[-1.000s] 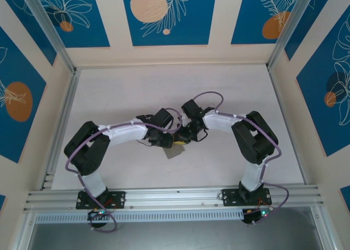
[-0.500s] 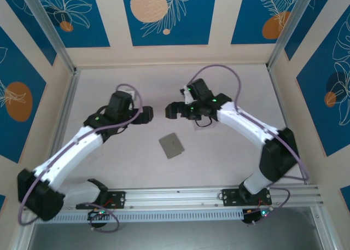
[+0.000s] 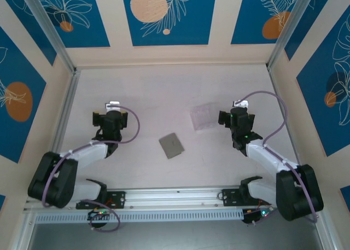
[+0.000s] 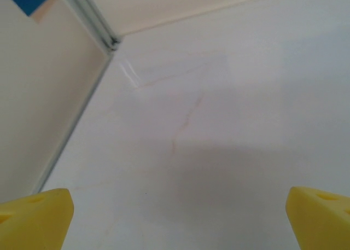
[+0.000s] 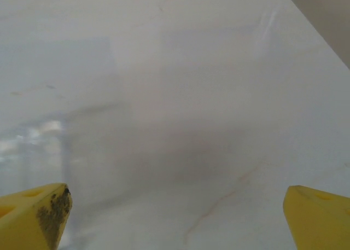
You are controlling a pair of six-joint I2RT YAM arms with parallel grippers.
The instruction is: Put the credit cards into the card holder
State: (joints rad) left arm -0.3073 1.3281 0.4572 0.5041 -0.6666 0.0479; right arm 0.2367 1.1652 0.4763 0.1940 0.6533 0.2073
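Note:
The grey card holder (image 3: 171,145) lies flat on the white table, midway between the two arms, with nothing touching it. No credit cards can be seen; they are hidden or out of view. My left gripper (image 3: 113,105) is held up at the table's left, well away from the holder. In the left wrist view the left gripper (image 4: 178,228) is open, its yellow fingertips (image 4: 34,217) far apart over bare table. My right gripper (image 3: 239,104) sits at the right, just as far from the holder. In its own view the right gripper (image 5: 178,228) is open and empty.
A clear crinkly plastic sleeve (image 3: 203,116) lies behind and to the right of the holder, just left of the right gripper. An aluminium rail (image 3: 60,129) borders the table's left edge, and its back left corner (image 4: 112,41) shows in the left wrist view. Walls enclose the table.
Both arms have drawn back from the centre, where they met over the holder, out to their own sides. Both grippers have opened. The holder now lies uncovered.

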